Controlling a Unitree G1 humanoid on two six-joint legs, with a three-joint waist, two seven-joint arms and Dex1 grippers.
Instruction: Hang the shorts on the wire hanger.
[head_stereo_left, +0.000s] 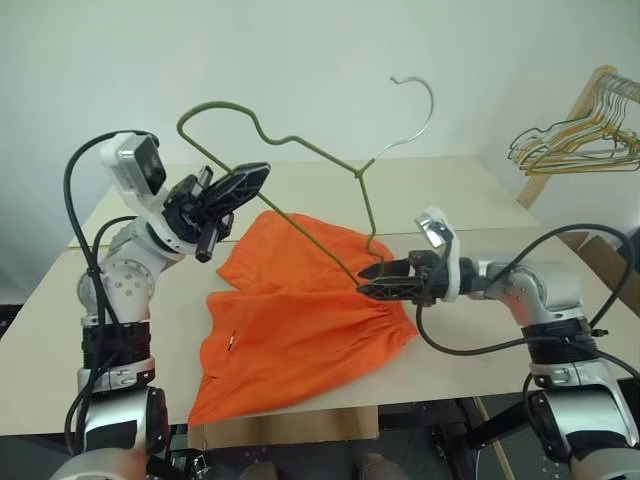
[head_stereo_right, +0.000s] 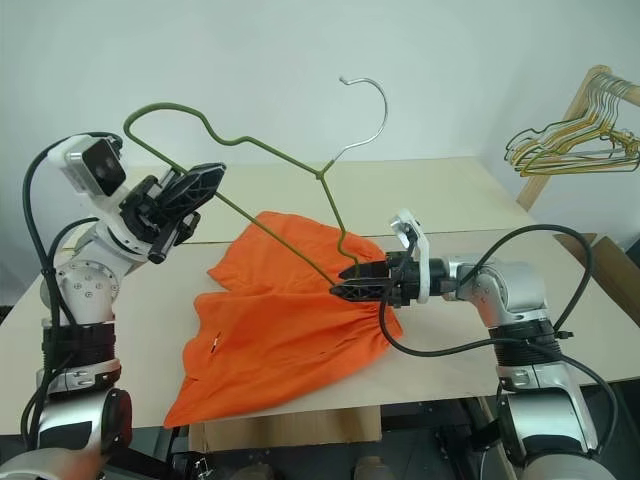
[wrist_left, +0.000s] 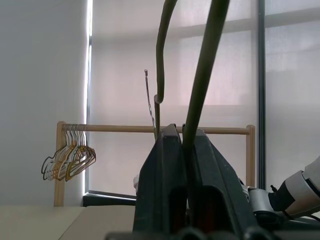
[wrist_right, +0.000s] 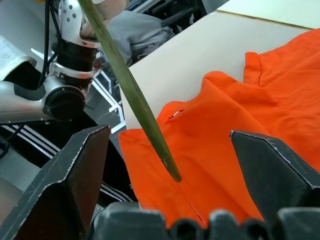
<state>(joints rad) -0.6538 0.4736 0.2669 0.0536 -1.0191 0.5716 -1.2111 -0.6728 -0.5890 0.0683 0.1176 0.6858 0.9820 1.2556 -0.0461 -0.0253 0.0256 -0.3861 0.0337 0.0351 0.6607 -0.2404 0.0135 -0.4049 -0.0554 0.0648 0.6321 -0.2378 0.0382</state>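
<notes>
Item: bright orange fabric shorts with a gathered elastic waistband (head_stereo_left: 290, 320), lying spread flat on the pale wooden table (head_stereo_left: 470, 200), one leg hem hanging over the near edge

Item: thin dark grey-green wire hanger with a triangular frame and a silver curved hook (head_stereo_left: 300, 150), held up in the air above the shorts, tilted, hook uppermost; its free wire end (wrist_right: 172, 175) hangs down over the waistband, between the right fingers and touching neither

Item: left gripper (head_stereo_left: 245, 182), two black fingers pressed together on the hanger's wire, raised above the table at the left; the left wrist view shows the green wire (wrist_left: 200, 90) pinched between the closed pads

Item: right gripper (head_stereo_left: 378, 280), fingers spread wide, lying roughly level at the waistband edge of the shorts and pointing toward the left arm; holds nothing

Item: bunch of yellowish and gold wire hangers (head_stereo_left: 580, 135), hung on a wooden rail (head_stereo_left: 570, 110) at the far right, well apart from the table
</notes>
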